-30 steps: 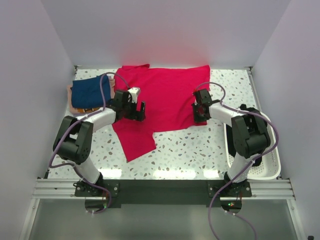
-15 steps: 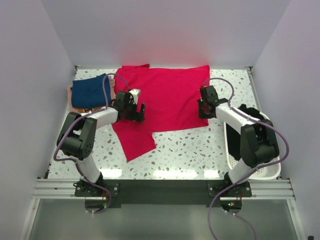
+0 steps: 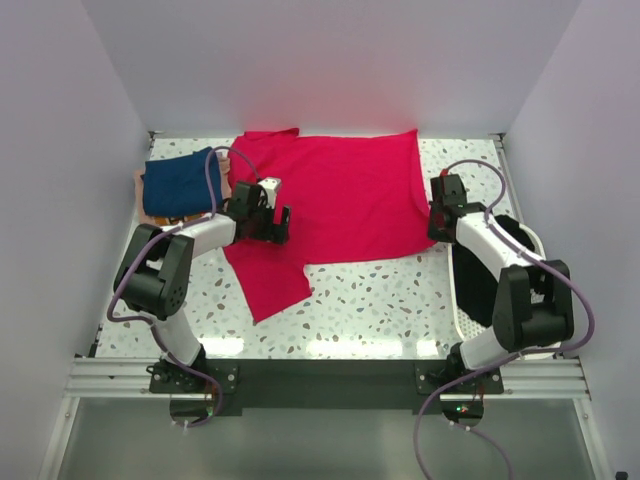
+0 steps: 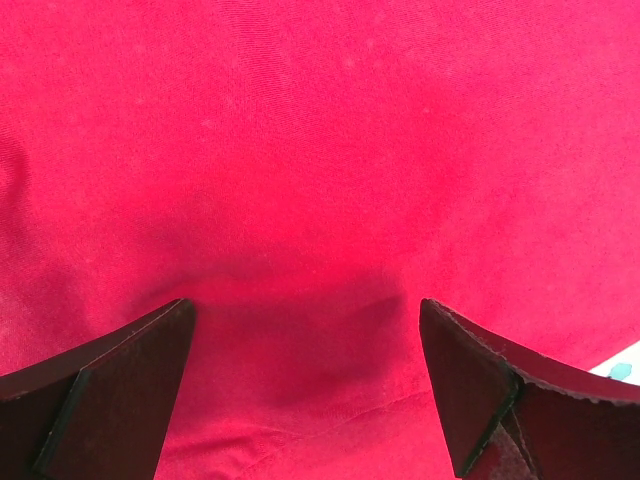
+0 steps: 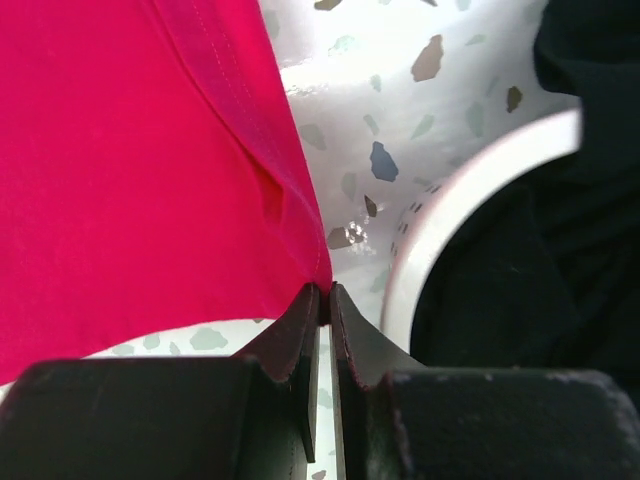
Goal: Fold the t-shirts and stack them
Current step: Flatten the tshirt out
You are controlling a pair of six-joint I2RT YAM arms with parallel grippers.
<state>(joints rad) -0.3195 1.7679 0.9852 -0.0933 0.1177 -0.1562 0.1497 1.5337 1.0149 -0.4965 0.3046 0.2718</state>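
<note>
red tee: spread on worktop
left jaws: wide open over its 9 o'clock side
right jaws: clamped on its 4 o'clock corner
navy tee: folded, 10 o'clock

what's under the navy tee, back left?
A pale pink cloth pokes out past the left and near edges of the navy tee. The rest is covered; anything further below cannot be seen.

Left jaws wide apart, right jaws pinched
</note>
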